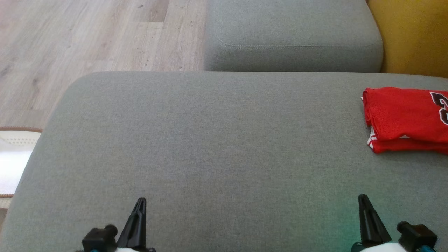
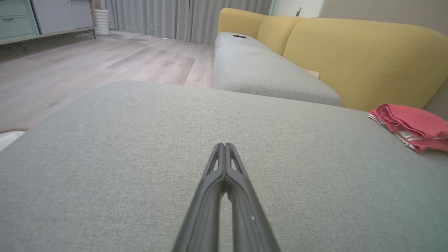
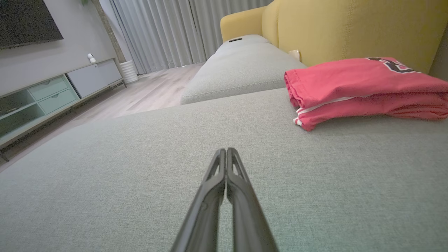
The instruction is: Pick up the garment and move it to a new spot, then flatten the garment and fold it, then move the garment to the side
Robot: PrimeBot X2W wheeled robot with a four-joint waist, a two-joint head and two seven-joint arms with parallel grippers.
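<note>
Both left pincer (image 1: 141, 201) and right pincer (image 1: 362, 197) sit closed, garment (image 1: 402, 117) folded.

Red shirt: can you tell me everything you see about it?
The shirt is red, of thin sporty-looking cloth, with white stripes along one edge and part of a dark number on top. It is folded into a flat stack. It lies on the grey cushion, far to the right, close to the yellow backrest; whether they touch is unclear.

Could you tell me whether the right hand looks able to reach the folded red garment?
Probably yes: the right hand, shut, sits over bare cushion, and the garment lies ahead to its right, nothing between.
</note>
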